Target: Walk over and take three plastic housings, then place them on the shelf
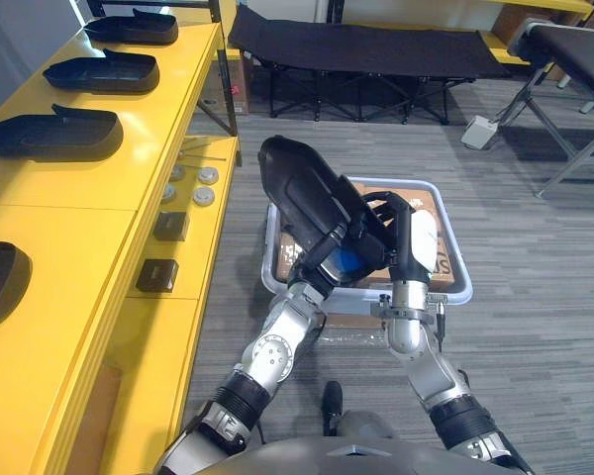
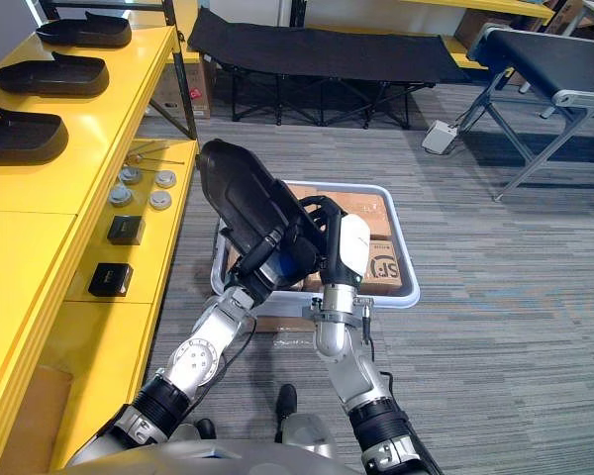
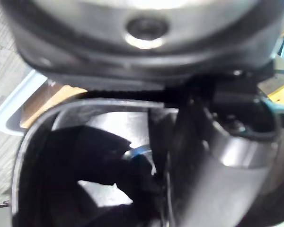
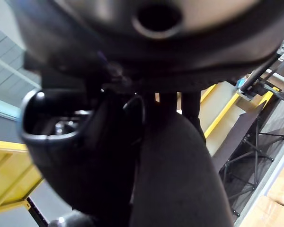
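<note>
**Housing (image 1: 297,188) held up over bin (image 1: 460,262)**

I see the black housing tilted above the floor bin, beside the yellow shelf (image 1: 59,198). Left hand (image 1: 329,252) is clamped on its lower end. Right hand (image 1: 404,237) fingers (image 1: 378,210) are hooked over its rim.

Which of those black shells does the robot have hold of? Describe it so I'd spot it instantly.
Find the yellow shelf on the robot's left, then the pale crate on the carpet beside it. Above that crate a black plastic housing hangs tilted, gripped by the left hand and right hand. The other housings lie flat on the shelf top.
</note>
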You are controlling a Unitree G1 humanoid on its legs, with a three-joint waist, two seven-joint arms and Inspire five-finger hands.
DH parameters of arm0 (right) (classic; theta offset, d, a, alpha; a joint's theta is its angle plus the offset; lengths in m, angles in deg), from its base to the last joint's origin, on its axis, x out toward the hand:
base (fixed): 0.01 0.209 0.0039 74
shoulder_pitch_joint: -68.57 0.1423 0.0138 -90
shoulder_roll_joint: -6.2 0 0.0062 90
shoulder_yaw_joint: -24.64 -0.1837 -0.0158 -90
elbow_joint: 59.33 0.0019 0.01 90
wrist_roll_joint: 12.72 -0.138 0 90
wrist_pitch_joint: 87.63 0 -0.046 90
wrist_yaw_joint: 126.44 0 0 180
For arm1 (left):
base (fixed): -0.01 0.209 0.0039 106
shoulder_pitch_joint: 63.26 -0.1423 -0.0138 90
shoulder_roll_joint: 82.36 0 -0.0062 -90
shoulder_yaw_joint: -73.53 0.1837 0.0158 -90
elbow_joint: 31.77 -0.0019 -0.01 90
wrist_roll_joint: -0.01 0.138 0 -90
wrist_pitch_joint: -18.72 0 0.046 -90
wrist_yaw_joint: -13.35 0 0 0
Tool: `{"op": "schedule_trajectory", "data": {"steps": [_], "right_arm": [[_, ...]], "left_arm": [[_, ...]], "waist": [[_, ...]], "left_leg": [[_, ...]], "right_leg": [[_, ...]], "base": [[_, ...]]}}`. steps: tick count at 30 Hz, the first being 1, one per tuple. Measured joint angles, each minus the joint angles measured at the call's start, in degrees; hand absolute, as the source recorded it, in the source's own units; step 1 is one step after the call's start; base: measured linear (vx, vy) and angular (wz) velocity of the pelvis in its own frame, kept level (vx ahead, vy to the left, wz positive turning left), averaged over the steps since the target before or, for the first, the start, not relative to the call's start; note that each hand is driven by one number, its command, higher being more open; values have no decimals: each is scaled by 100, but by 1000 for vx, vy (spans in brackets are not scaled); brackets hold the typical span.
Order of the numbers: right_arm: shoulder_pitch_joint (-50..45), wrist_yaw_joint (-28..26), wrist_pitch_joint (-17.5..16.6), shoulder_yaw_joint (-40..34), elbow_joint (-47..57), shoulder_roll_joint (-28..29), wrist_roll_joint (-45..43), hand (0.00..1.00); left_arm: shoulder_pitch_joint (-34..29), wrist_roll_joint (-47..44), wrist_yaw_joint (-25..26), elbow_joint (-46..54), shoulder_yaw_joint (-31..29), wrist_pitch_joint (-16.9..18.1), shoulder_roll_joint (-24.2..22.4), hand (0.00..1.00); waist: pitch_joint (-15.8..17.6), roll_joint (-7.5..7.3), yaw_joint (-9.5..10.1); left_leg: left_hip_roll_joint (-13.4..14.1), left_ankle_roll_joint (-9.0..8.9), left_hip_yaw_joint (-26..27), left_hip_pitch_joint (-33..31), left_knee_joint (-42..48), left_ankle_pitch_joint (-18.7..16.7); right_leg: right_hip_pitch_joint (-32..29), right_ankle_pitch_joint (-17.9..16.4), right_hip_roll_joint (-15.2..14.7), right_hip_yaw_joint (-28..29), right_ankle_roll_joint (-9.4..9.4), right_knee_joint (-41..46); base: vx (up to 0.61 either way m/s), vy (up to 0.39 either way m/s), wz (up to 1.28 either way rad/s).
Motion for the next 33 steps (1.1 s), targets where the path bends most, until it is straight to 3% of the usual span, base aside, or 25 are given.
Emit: {"op": "schedule_trajectory", "data": {"steps": [2,4,10,16,18,23,26,28,30,33], "right_arm": [[-47,29,-87,40,58,-1,0,100],[-224,133,-222,201,96,1,-100,100],[-514,135,-293,524,827,338,-906,100],[-541,28,-419,213,1490,409,-1687,100],[-645,-242,-483,-107,1791,398,-2291,100],[-959,-1292,-523,-588,2096,358,-3435,100],[-1231,-1927,-430,-613,2095,353,-4042,100],[-1397,-2316,-210,-642,2090,354,-4523,100],[-1616,-2555,5,-768,2079,373,-4741,100],[-1713,-2596,113,-967,2063,375,-4759,100]], "left_arm": [[-2,20,35,56,-1,70,0,0],[-1,286,231,173,-27,363,-13,0],[-15,1655,895,947,-766,853,-75,0],[-39,4126,1889,1801,-1672,1278,-127,0],[-214,5365,2433,1981,-2060,1281,-114,0],[-673,6983,2837,2219,-2543,1196,-28,0],[-895,7046,2716,2392,-2578,1194,94,0],[-1144,6955,2301,2602,-2619,1203,117,0],[-1693,6255,1330,3096,-2587,1232,131,0],[-2386,5815,608,3529,-2536,1232,134,0]], "waist": [[0,-1,0],[-6,-21,-4],[-35,-63,-1],[-103,-113,-10],[-203,-41,-44],[-358,65,-99],[-383,108,-116],[-406,151,-121],[-457,247,-118],[-506,366,-103]], "left_leg": [[0,-1,1,6,-8,0],[1,-3,5,15,-23,-1],[6,-13,29,13,21,-11],[6,-21,30,14,38,-16],[8,-29,31,13,34,-27],[34,-51,46,15,52,-76],[59,-63,55,13,76,-95],[82,-78,55,-3,101,-112],[93,-81,25,-74,110,-114],[102,-81,-12,-78,101,-114]], "right_leg": [[0,-2,0,-1,-2,0],[-1,-5,3,-1,-7,0],[10,-9,10,-28,-8,1],[20,-32,13,-45,-29,1],[14,-40,17,-46,-42,1],[9,-64,42,-41,-73,-29],[12,-108,62,-43,-83,-30],[8,-120,79,-49,-95,-30],[-45,-134,85,-89,-102,-30],[-37,-142,91,-138,-112,-31]], "base": [[0,0,0],[0,0,0],[0,0,0],[0,0,0],[0,0,0],[0,0,0],[0,0,-1],[0,0,0],[-10,-7,5],[2,3,6]]}}
